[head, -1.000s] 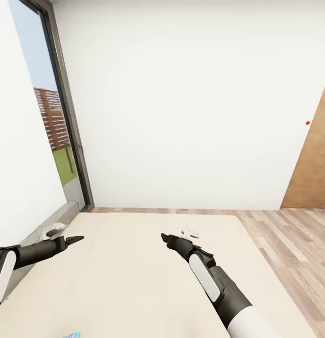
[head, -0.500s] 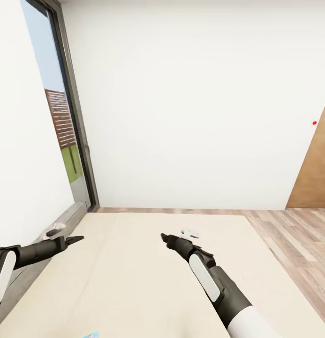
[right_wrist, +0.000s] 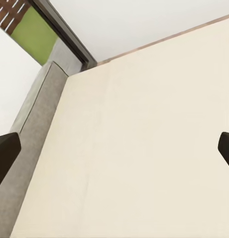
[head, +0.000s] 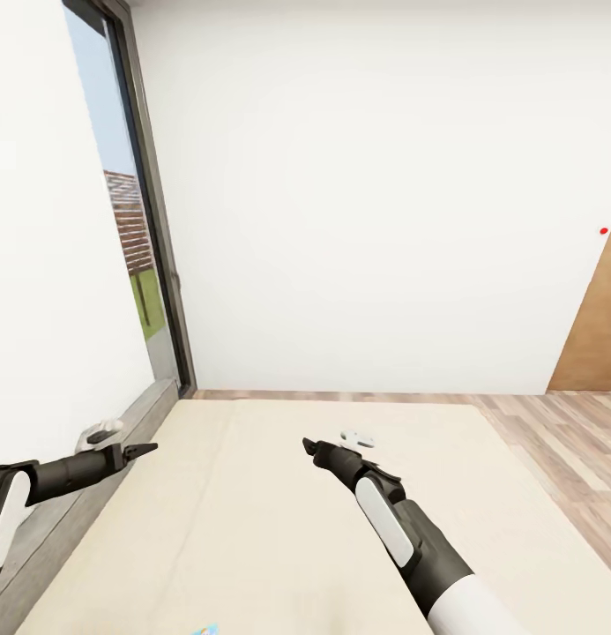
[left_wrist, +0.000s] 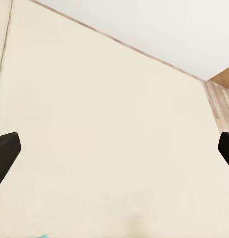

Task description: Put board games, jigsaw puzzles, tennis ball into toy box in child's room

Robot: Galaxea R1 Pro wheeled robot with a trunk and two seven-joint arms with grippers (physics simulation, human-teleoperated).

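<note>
The bed spreads below me, a cream mattress with a grey padded edge at the left. A small bright blue corner of something flat peeks in at the lower edge of the head view; too little shows to name it. My left gripper hangs above the bed's left side, open with nothing in it. My right gripper hovers over the middle of the mattress, also open and empty. Each wrist view looks down on bare mattress between widely spread fingertips. The table and toy box are out of view.
A tall dark-framed glass door stands at the left, beyond the bed's head. A white wall runs behind the bed. Wood-plank floor and a brown door lie to the right.
The whole picture has slid to the right, so the camera has moved left. Both arms keep their pose. The blue corner at the lower edge has shifted right with the scene.
</note>
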